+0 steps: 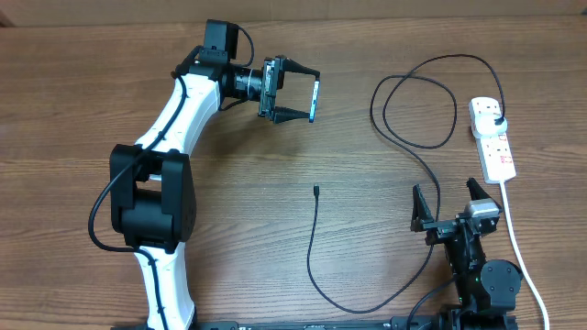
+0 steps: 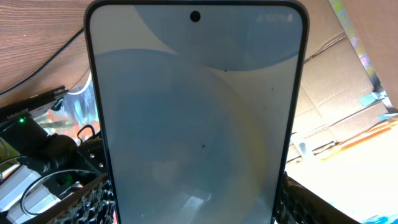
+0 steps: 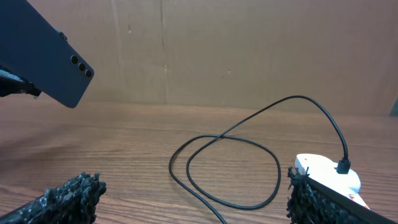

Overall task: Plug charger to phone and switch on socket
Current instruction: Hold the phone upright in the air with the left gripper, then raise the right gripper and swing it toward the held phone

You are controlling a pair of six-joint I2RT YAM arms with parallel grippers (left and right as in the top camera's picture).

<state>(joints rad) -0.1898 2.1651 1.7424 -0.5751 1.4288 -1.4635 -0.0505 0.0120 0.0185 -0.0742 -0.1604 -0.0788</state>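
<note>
Holding the phone (image 1: 315, 101) up off the table (image 1: 73, 110), the left gripper (image 1: 314, 96) is pinching it by its long edges, one finger on each side. From overhead the phone only shows as a thin blue strip, edge-on, over the far middle of the table. In the left wrist view its pale blue-grey screen fills the middle of the frame, camera hole at the top, and the black fingers (image 2: 93, 199) peek in at the bottom corners. The right wrist view catches its dark back with three little lenses, tilted and clearly up in the air.

The right gripper (image 1: 446, 194) sits at the near right side, fingers spread wide with nothing between them. The socket (image 1: 492, 137) lies flat on the far right of the table, and its thick white cord (image 1: 516, 247) runs toward the near edge, passing just beside the right gripper.

The charger (image 1: 310, 240) is already plugged into the socket's far end by its white plug (image 1: 496, 120). From there it makes a couple of loose loops on the wood, snakes down past the right gripper, curves along the near edge and comes up to the connector tip (image 1: 315, 191). That tip lies loose mid-table, well apart from the phone, and neither gripper touches it. Can't tell if the socket's switch is on.
</note>
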